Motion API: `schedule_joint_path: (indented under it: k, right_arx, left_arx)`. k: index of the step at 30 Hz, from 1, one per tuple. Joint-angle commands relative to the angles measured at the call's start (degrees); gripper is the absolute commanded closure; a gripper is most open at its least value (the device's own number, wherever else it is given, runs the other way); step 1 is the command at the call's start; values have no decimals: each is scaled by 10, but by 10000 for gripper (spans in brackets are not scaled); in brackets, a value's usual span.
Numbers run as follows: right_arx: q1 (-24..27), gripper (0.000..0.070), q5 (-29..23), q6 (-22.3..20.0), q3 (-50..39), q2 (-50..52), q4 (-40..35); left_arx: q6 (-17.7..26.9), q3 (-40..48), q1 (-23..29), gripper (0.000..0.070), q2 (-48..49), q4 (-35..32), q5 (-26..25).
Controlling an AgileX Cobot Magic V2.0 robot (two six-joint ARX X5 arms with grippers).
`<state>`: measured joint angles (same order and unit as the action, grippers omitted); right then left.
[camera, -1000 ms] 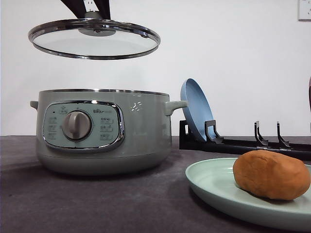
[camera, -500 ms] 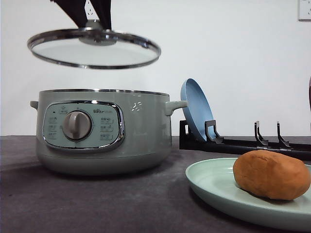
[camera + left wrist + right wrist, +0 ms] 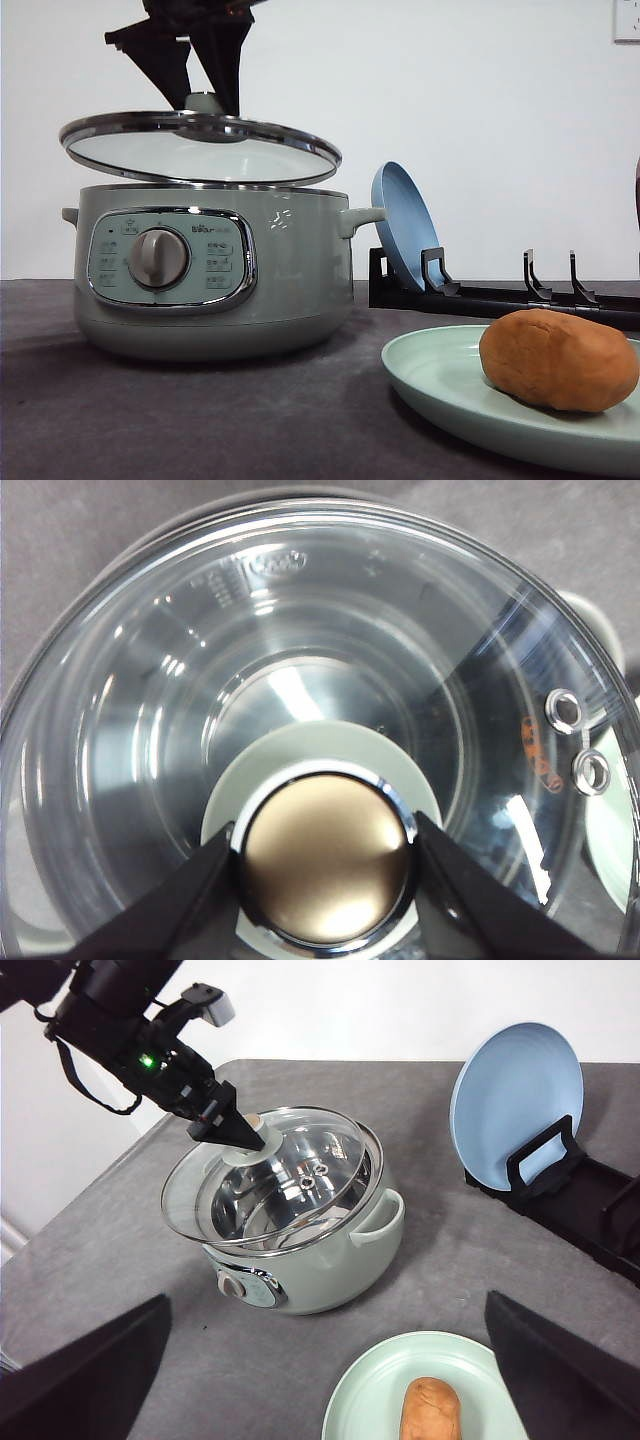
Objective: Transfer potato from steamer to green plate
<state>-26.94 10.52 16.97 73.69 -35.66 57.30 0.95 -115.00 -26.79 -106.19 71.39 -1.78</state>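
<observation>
You lowered the lid almost onto the steamer, left gripper pinching its knob and right gripper spread; the potato lay on the green plate, so only closing remained.

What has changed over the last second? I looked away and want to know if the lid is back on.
The left tool, shut on the knob, has lowered the lid to just above the pot; it is tilted, not yet seated. The potato stays on the green plate.

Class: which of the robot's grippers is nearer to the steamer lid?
Left. The left gripper clamps the knob of the lid just above the steamer; the right gripper hangs apart, above the green plate.
</observation>
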Motion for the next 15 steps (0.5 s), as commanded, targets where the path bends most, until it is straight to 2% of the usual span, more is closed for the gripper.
schedule_joint_path:
  k: [1,15]
  right_arx:
    - [-3,64,0,6,10,-3,-2]
    - [-3,64,0,6,10,-3,-2]
  left_arx:
    - [3,-10,-3,700,8,-20,-1]
    - [3,7,-3,700,-19,-38,-1]
